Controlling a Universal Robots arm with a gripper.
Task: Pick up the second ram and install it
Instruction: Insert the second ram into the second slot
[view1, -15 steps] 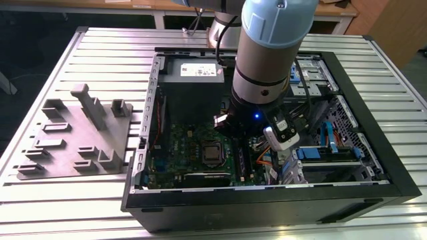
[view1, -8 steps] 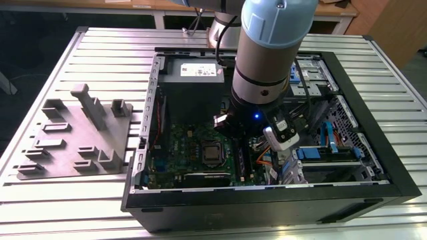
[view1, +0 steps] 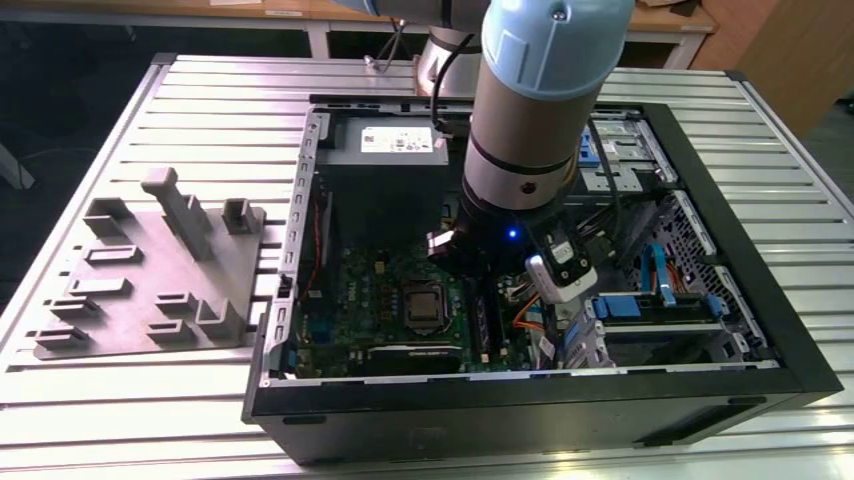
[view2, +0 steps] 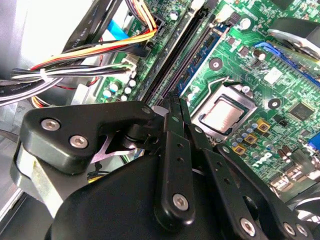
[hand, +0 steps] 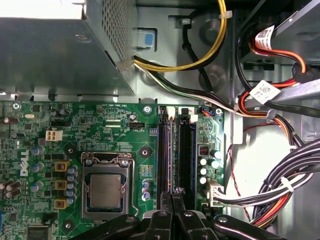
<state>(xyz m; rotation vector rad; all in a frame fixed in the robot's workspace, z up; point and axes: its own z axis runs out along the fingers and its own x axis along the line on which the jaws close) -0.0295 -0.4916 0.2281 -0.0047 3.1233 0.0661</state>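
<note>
Reaches down into the open computer case (view1: 534, 405) on the bench (view1: 214, 90) and sets the gripper (hand: 173, 196) over the memory slots (hand: 186, 150) of the motherboard (hand: 115, 130).

Closes the fingers to a narrow gap in both wrist views, clenched on what is judged to be the second ram (hand: 171, 155): a thin dark strip on edge, leading from the fingertips along one slot. Pinches the flat faces, presumably to hold the card upright and in line with its slot. Cannot confirm from these views whether the card is seated or only resting on the slot.

Finds the slots between the processor socket (hand: 106, 192) and the board edge beside the cable bundles (hand: 280, 175), near a corner of the power-supply box (hand: 60, 55). Judges the cables to be routed outside that edge to leave the slots open from above.

Counts:
- one gripper, one card in the grasp
- four slots in two pairs, as far as can be made out; cannot tell whether a neighbouring slot is occupied
- one processor socket, one power-supply box
- one fixture block (view1: 147, 280) near the bench edge at the exterior view's left, well apart from the gripper and beside the case, presumably as a parts stand within reach
</note>
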